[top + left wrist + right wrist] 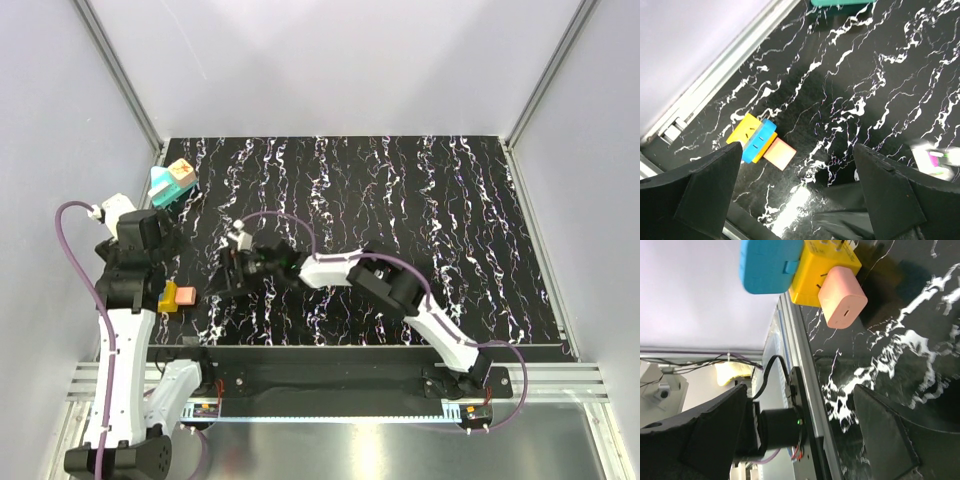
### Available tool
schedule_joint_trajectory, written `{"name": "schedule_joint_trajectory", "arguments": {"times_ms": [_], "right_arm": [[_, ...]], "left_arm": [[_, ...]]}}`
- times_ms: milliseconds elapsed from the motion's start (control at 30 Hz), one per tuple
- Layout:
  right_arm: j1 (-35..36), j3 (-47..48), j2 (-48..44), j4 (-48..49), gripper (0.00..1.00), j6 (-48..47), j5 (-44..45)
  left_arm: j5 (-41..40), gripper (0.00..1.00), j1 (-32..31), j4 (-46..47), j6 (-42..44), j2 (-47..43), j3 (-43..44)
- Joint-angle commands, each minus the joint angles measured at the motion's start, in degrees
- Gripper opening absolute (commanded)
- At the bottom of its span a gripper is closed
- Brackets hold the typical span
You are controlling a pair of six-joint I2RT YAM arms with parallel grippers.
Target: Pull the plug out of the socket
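Nearest, well short of the socket (pixel 163 190), yellow (pixel 166 298), blue (pixel 760 140) and pink (pixel 184 296) blocks touch. The right claw (pixel 800 390), fingers apart and empty, faces them. The left claw (pixel 797 150), also spread, hovers nearer the socket. The plug (pixel 181 172) sits on the socket.

I see three small blocks bunched together near the left edge of the black marbled table (pixel 400 200): a yellow block (pixel 741 131), a blue block (pixel 760 141) pressed against it, and a salmon block (pixel 780 153) touching that cluster. An aluminium rail (pixel 715 75) runs near them.
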Motion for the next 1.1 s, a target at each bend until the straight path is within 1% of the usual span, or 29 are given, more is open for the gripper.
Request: {"name": "schedule_joint_trajectory", "arguments": {"times_ms": [0, 33, 100, 167, 233, 300, 367, 400, 433, 467, 500, 533, 567, 600, 667, 700, 733, 800, 867, 933, 967, 1067], "right_arm": [[1.9, 6.9, 2.1, -5.6, 0.93, -0.2, 3.4], [2.2, 8.0, 3.1, -7.1, 0.93, -2.2, 5.0], [3.2, 11.9, 4.5, -11.0, 0.94, -2.9, 6.0], [3.5, 13.0, 5.6, -11.4, 0.93, -2.0, 7.4], [3.4, 9.9, 3.7, -8.8, 0.93, -0.2, 9.8], [3.4, 5.5, 1.2, -7.9, 0.94, -0.6, 10.8], [2.9, 1.6, -3.4, -9.3, 0.94, -2.9, 11.4], [2.7, 0.0, -5.1, -10.9, 0.95, -3.8, 11.4], [2.4, -1.4, -8.9, -11.8, 0.95, -5.5, 11.1], [1.8, -4.4, -10.9, -13.0, 0.95, -6.6, 11.0], [1.4, -6.0, -15.1, -15.2, 0.96, -7.7, 11.0], [1.0, -7.8, -17.3, -16.4, 0.96, -9.8, 11.1], [0.4, -11.4, -19.6, -18.1, 0.96, -10.7, 11.2], [0.0, -13.2, -24.0, -18.8, 0.96, -12.4, 11.5], [-0.5, -18.7, -28.3, -20.3, 0.97, -14.1, 12.2], [-0.7, -20.1, -32.1, -22.3, 0.98, -16.1, 12.9], [-0.7, -21.6, -33.9, -23.3, 0.98, -16.9, 13.1], [-0.7, -26.1, -38.9, -24.6, 0.98, -17.9, 13.5], [-0.7, -30.7, -41.6, -24.5, 0.98, -17.7, 12.8], [-0.7, -33.4, -45.2, -24.0, 0.98, -17.5, 11.3], [-0.7, -35.8, -46.2, -23.3, 0.98, -17.4, 10.9], [-0.7, -39.3, -49.6, -20.9, 0.99, -17.4, 8.5]], "left_arm": [[-1.7, 0.99, 0.1, 1.9, 3.1, -1.8, 2.1], [-1.6, 0.99, 0.2, 2.1, 3.1, -2.2, 1.5], [-1.2, 0.99, 0.2, 2.5, 3.3, -2.7, 0.6], [-1.0, 0.99, 0.2, 3.0, 3.6, -2.7, -1.0], [-1.1, 0.97, 0.2, 3.2, 4.5, -1.7, -2.1], [-2.0, 0.95, 0.2, 3.3, 4.5, -0.9, -3.2], [-1.7, 0.91, 0.3, 3.5, 3.8, 0.0, -5.4], [-0.9, 0.90, 0.5, 3.5, 3.3, 0.4, -6.4], [-0.6, 0.90, 0.6, 3.4, 2.7, 0.7, -6.9], [-0.4, 0.89, 0.8, 3.3, 1.9, 0.6, -7.5], [-0.6, 0.90, 1.6, 2.3, -0.1, -0.1, -8.2], [-1.2, 0.91, 2.2, 1.8, -1.1, -0.4, -8.4], [-3.3, 0.93, 3.3, 0.4, -3.3, -0.7, -8.5], [-5.0, 0.96, 3.7, -1.0, -5.1, -0.8, -8.0], [-6.1, 0.99, 5.7, -4.7, -8.1, -0.2, -7.0], [-5.2, 0.99, 6.4, -6.3, -11.3, 1.0, -5.6], [-4.7, 0.99, 7.0, -7.7, -13.0, 1.6, -5.0], [-1.6, 0.99, 8.2, -8.6, -14.9, 2.7, -4.8], [1.4, 0.99, 10.1, -9.4, -16.7, 3.3, -4.8], [3.2, 0.98, 10.4, -7.9, -14.5, 4.3, -4.9], [2.2, 0.98, 10.5, -6.6, -12.1, 4.7, -5.0], [0.2, 0.95, 10.4, -5.1, -8.2, 5.6, -5.1]]}}
